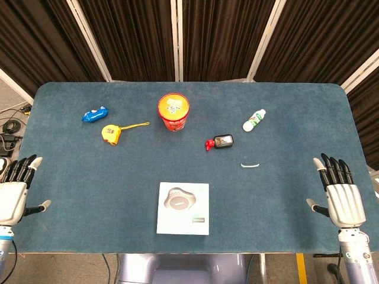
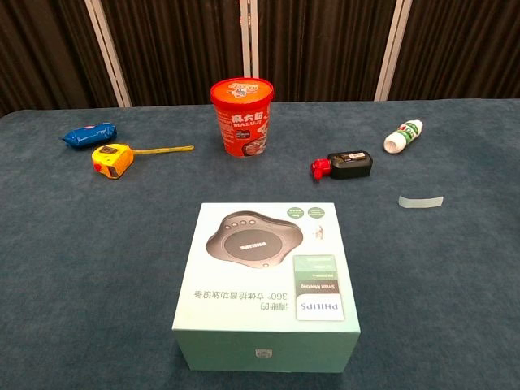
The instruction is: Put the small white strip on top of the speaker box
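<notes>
The small white strip (image 1: 250, 165) (image 2: 421, 201) stands on its long edge on the blue table cloth, right of centre. The pale speaker box (image 1: 183, 207) (image 2: 266, 283), with a grey speaker printed on its lid, sits at the front middle of the table. My left hand (image 1: 16, 188) hovers at the table's front left edge, fingers spread and holding nothing. My right hand (image 1: 339, 193) is at the front right edge, likewise spread and empty, well to the right of the strip. The chest view shows neither hand.
An orange noodle cup (image 1: 173, 112) stands at the back centre. A yellow tape measure (image 1: 111, 132) and a blue packet (image 1: 95, 114) lie back left. A black and red bottle (image 1: 220, 142) and a white bottle (image 1: 254, 120) lie behind the strip.
</notes>
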`<action>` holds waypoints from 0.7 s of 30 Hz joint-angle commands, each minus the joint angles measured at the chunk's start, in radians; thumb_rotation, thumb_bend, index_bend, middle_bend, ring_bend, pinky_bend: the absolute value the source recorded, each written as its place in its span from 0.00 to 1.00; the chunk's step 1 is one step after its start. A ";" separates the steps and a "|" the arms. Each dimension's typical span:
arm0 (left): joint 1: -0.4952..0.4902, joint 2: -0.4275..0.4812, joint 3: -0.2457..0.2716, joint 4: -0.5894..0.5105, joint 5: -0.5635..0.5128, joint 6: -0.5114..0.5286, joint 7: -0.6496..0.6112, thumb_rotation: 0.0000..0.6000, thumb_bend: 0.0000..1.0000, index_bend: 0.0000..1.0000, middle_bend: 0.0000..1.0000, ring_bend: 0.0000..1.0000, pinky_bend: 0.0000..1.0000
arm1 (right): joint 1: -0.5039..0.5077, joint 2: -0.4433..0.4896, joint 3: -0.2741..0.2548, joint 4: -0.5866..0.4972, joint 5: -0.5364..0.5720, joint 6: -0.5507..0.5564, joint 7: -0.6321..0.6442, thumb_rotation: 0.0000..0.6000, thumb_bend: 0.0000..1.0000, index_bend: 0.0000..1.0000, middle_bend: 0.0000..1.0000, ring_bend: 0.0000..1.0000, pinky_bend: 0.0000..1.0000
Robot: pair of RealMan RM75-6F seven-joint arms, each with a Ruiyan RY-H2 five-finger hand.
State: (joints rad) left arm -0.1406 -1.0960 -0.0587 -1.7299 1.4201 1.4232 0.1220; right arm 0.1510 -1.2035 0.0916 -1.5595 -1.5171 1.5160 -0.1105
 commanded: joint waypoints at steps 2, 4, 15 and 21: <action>0.000 0.001 -0.001 0.001 -0.003 -0.002 -0.004 1.00 0.00 0.00 0.00 0.00 0.00 | 0.011 -0.001 -0.007 0.010 0.023 -0.051 0.021 1.00 0.00 0.07 0.00 0.00 0.00; 0.000 0.000 0.001 0.003 -0.002 -0.004 -0.005 1.00 0.00 0.00 0.00 0.00 0.00 | 0.032 -0.008 0.001 0.033 0.035 -0.089 0.030 1.00 0.00 0.07 0.00 0.00 0.00; -0.016 -0.030 -0.014 0.040 -0.043 -0.031 0.026 1.00 0.00 0.00 0.00 0.00 0.00 | 0.304 -0.116 0.099 0.239 0.167 -0.505 0.104 1.00 0.03 0.29 0.00 0.00 0.00; -0.028 -0.051 -0.028 0.068 -0.092 -0.060 0.047 1.00 0.00 0.00 0.00 0.00 0.00 | 0.412 -0.224 0.109 0.402 0.201 -0.646 0.133 1.00 0.16 0.40 0.00 0.00 0.00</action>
State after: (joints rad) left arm -0.1654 -1.1418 -0.0831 -1.6678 1.3350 1.3699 0.1638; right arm 0.5007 -1.3653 0.1887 -1.2424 -1.3394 0.9336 0.0051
